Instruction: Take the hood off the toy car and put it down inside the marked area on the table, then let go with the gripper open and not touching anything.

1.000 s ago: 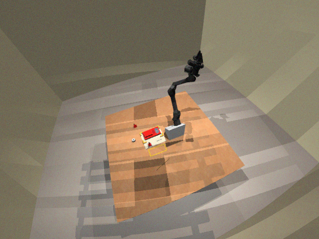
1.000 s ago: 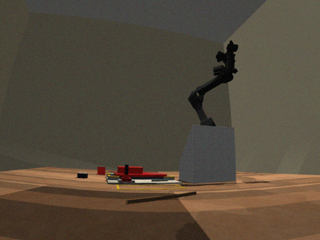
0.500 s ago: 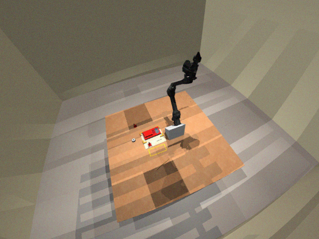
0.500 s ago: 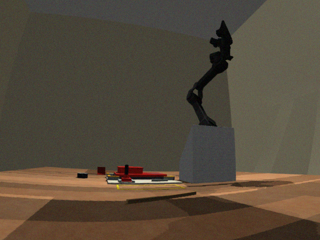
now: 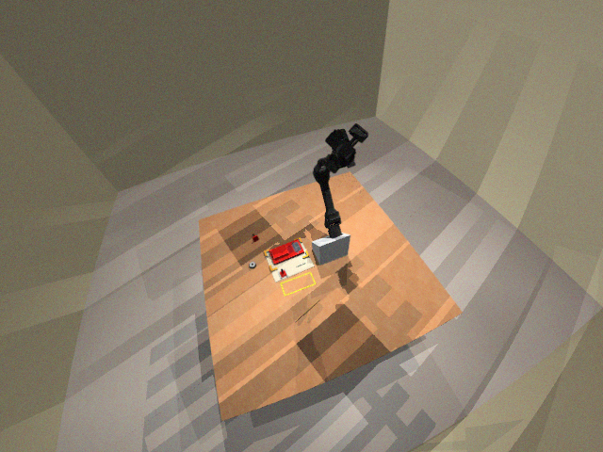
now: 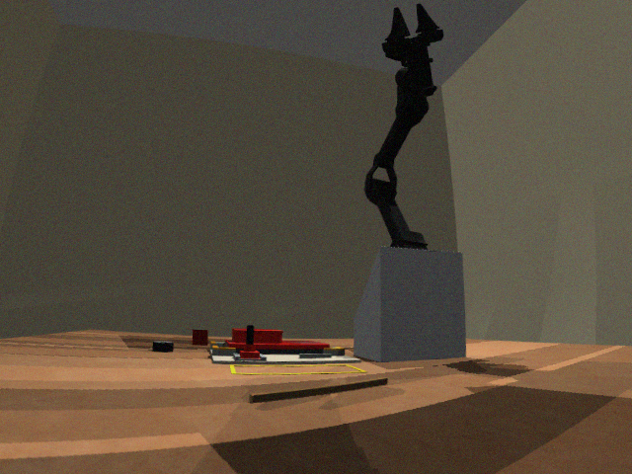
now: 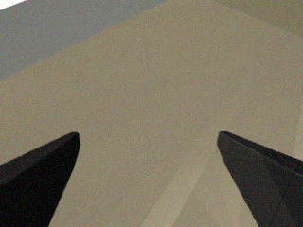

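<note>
Hood point(image 5: 281, 252) of toy car point(image 5: 287, 251): flat red panel, seemingly still seated on the car, though too small here to pick out its edges for certain. Sits on a pale base board point(image 5: 297, 266), left of grey pedestal point(image 5: 332, 249). Farther left on wooden table point(image 5: 340, 311): small red block point(image 5: 253, 237) and dark round disc point(image 5: 252, 265), both apart from the car. Just in front of the board: yellow outlined marked area point(image 5: 297, 283), nothing inside it. Probably light, stiff and smooth, likely slippery; best pinched across its two long edges, near the middle, then lifted straight up. At right, rising from the pedestal: black arm point(image 6: 403, 132), stretched high. Gripper point(image 6: 414, 20) pointing up toward the wall, well apart from the car, fingers spread wide, nothing between them.
</note>
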